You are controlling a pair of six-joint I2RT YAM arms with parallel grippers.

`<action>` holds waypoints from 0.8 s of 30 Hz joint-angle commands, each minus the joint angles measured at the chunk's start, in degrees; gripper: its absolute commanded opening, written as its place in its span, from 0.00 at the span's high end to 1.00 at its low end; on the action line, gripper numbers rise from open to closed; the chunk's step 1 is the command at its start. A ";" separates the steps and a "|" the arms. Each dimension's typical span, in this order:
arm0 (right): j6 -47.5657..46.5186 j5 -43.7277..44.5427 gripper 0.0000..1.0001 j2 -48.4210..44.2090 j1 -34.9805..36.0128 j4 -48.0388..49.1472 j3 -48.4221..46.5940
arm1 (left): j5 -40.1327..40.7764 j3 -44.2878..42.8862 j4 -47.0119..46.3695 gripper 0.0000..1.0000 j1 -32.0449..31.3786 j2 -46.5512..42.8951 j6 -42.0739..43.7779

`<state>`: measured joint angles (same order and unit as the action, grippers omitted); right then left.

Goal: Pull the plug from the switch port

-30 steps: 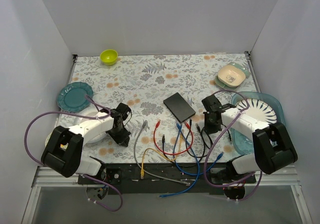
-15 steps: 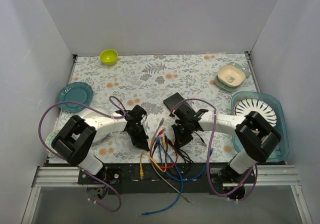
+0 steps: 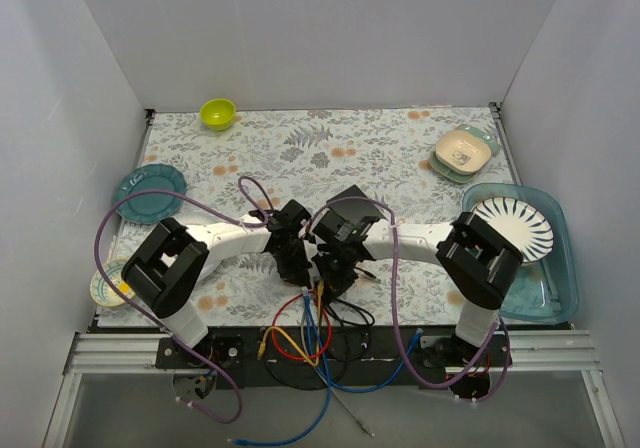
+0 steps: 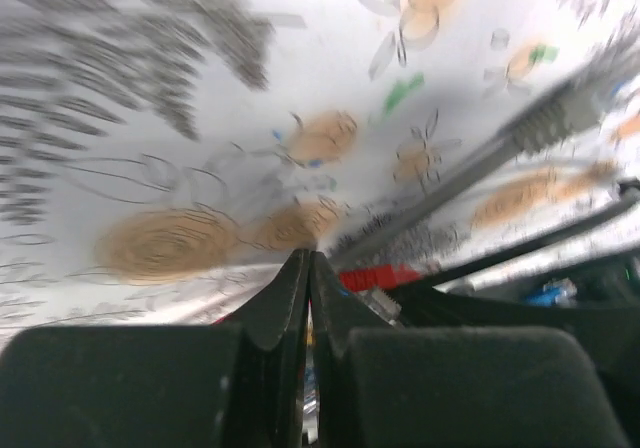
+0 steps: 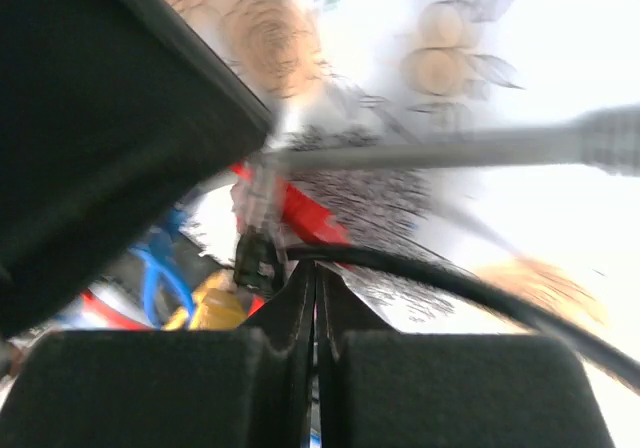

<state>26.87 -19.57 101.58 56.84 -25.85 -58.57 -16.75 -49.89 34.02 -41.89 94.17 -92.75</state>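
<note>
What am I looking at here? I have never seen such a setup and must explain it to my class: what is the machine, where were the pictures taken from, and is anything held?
These are two robot arms bolted at the near edge of a flower-patterned table. The wide picture looks down from above; the two blurred ones come from a camera on each wrist, looking along its own fingers. The left gripper and right gripper are both shut, nothing visible between the fingers. They meet over a tangle of coloured cables, next to the flat black switch. Further off lie a yellow-green bowl, a teal plate and a striped plate.
</note>
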 commanded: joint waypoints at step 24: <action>8.19 13.33 0.97 -23.28 -28.19 4.05 7.42 | 1.29 -19.44 -8.96 0.81 24.40 2.40 -1.12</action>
<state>31.09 1.72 77.65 28.88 -28.03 -53.93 -7.27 -65.25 34.65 -18.04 91.07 -92.86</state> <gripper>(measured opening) 0.060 0.187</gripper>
